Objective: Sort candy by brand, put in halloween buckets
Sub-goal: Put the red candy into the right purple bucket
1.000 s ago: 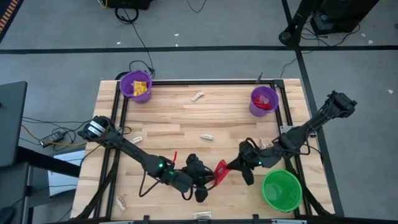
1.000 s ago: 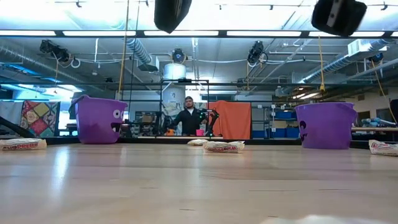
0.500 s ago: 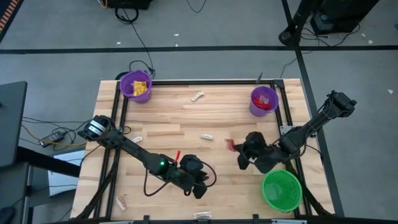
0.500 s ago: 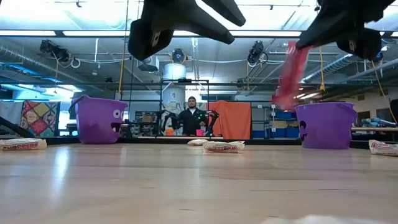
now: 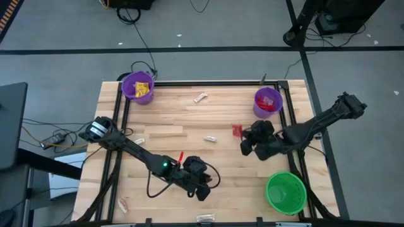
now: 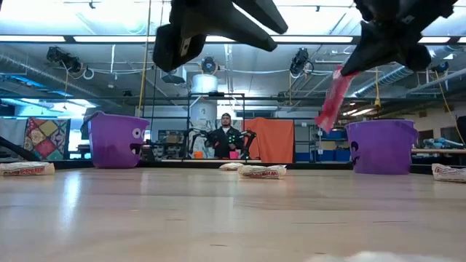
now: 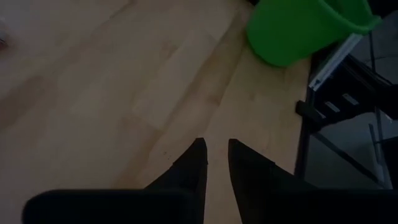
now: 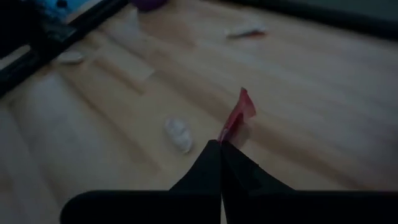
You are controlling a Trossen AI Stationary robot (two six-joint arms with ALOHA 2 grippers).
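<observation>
High view: red candy (image 5: 237, 130) half-hidden in right gripper (image 5: 242, 140).

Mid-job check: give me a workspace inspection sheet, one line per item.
Surface: wooden table, dark frame.
Job's things: left purple bucket holds yellow candy; right purple bucket holds red; green bucket at the near right; cream-wrapped candy loose.
Clutter: nothing seen.
Grippers: right gripper shut on red candy in the air; left gripper slightly open, empty, above the table.
Cables: on the floor.
Surroundings: person far behind.
</observation>
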